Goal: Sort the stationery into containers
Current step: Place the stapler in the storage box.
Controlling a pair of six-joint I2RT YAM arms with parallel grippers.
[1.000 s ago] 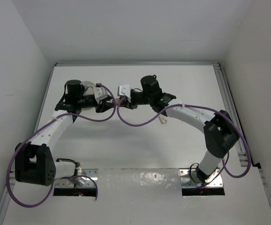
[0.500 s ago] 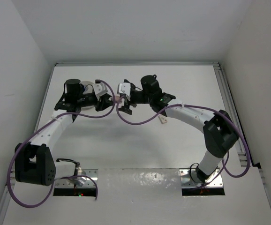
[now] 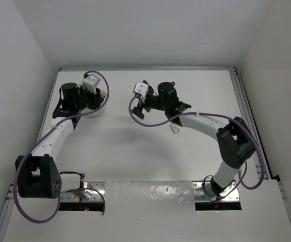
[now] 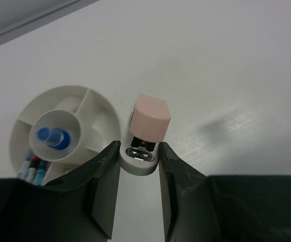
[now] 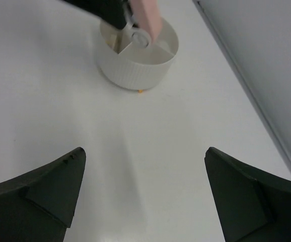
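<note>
Left pincer: clamped on small pink-capped white stationery piece, lower centre.
Right pincer: fingers wide apart.
Round white divided bowl: lower left, beside the piece.

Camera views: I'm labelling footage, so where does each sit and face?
Top external: above and behind, looking down at the table; both arms show.
Left wrist: looks down at the white container; the left end effector grips the pink item.
Right wrist: low, facing the container across the table; the open right end effector shows.
Shared: both wrist views show container and pink item.
</note>
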